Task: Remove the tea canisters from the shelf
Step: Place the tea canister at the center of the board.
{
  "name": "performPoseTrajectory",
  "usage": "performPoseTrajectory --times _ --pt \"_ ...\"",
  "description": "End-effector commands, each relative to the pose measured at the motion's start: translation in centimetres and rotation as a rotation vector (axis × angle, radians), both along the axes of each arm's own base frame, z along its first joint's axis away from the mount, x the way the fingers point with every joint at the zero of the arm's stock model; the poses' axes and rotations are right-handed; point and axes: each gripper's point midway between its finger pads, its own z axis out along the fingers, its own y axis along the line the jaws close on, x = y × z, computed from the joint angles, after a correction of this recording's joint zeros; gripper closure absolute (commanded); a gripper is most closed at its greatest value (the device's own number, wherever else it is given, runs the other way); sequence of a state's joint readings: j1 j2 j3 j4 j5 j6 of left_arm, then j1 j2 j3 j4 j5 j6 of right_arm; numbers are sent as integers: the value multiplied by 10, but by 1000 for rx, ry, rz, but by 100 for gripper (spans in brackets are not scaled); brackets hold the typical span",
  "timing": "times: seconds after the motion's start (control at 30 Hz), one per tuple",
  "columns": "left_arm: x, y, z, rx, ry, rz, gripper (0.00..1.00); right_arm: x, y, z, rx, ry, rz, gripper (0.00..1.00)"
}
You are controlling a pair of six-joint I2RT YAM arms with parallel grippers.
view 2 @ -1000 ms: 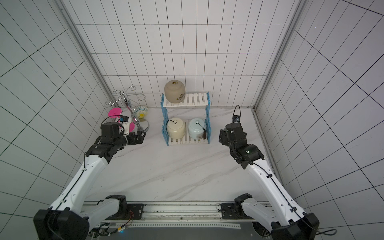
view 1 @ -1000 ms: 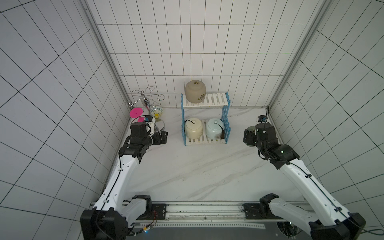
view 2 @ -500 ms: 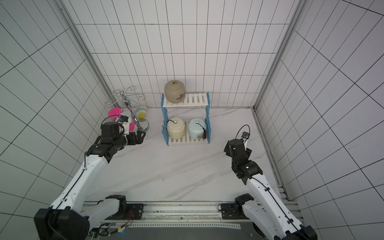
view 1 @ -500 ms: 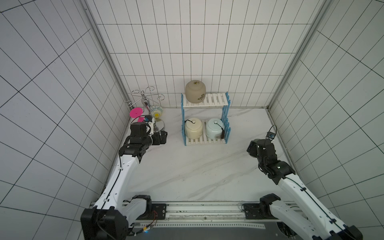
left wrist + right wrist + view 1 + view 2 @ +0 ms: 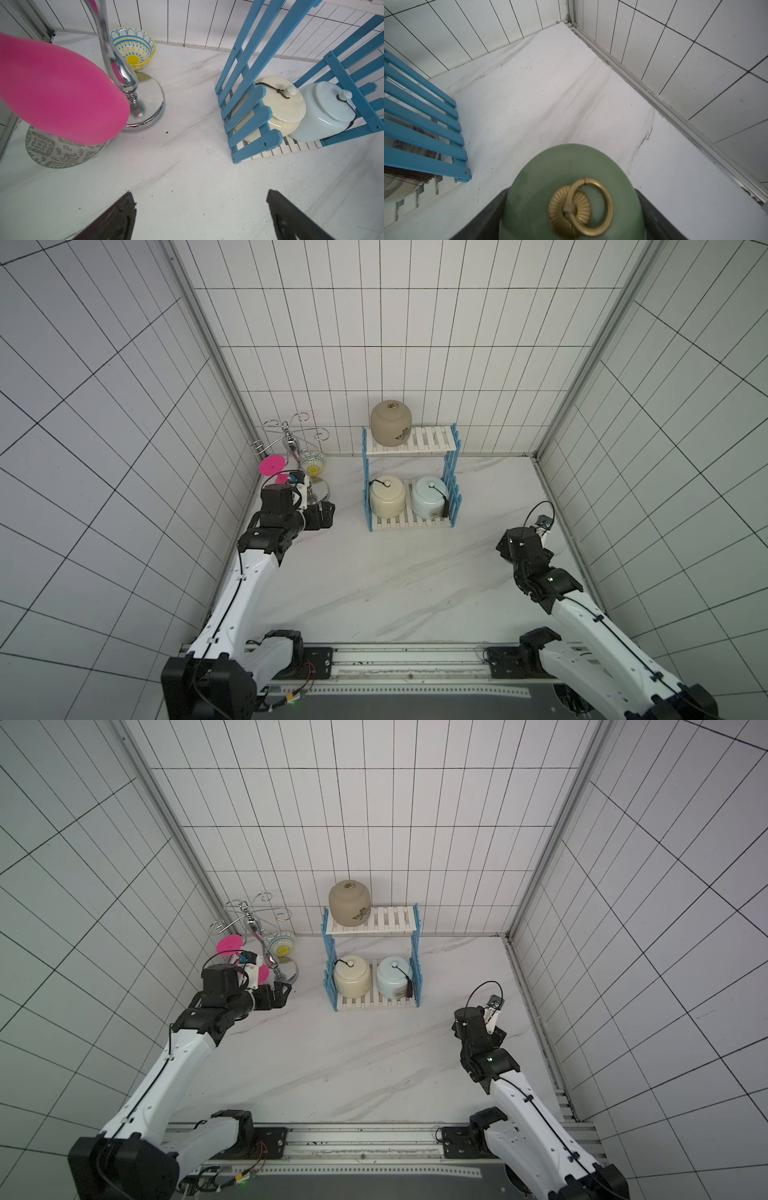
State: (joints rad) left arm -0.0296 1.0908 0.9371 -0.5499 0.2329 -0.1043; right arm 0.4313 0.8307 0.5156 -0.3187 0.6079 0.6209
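The shelf (image 5: 432, 443) stands against the back wall, with white slats and blue sides. A tan tea canister (image 5: 391, 423) sits on its upper tier at the left. On the lower tier a cream one (image 5: 386, 495) and a pale blue one (image 5: 430, 495) stand side by side, both also in the left wrist view as the cream jar (image 5: 284, 104) and the blue jar (image 5: 324, 116). My right gripper (image 5: 572, 193) is shut on a green canister (image 5: 571, 166) with a gold ring knob, to the right of the shelf; the wrist (image 5: 519, 547) hides the jar in both top views. My left gripper (image 5: 200, 193) is open over bare table.
A chrome curly-hook stand (image 5: 291, 439) fills the back left corner, with a patterned cup (image 5: 313, 464) and a pink goblet (image 5: 272, 466) beside it. A green-patterned cup (image 5: 52, 153) lies under the goblet. The right wall's metal rail (image 5: 675, 116) runs close to the held jar.
My right arm has drawn back from the shelf toward the front right and lower, carrying the green canister. The left arm has not moved.
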Motion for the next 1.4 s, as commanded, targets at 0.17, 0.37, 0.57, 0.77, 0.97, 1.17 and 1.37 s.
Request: performPoseTrajectory --times 0.17,0.37,0.57,0.77,0.97,1.17,1.37 --pt "2 2 3 12 -17 1 1 -2 -13 -20 5 -2 -98 50" --pt "2 2 3 13 -18 0 1 -4 -14 -33 10 17 -113 50" --pt "2 3 3 13 -20 2 1 -5 -15 -45 16 27 -125 50" --pt "1 3 4 12 -21 0 1 -3 -14 -53 26 42 -129 49" --pt "1 3 4 13 -23 1 1 -4 -15 -59 31 54 -140 49" --pt "1 2 4 11 -23 -2 1 -6 -16 -61 34 58 -147 36" --pt "1 2 4 11 -22 -2 1 -7 -17 -59 30 62 -154 23"
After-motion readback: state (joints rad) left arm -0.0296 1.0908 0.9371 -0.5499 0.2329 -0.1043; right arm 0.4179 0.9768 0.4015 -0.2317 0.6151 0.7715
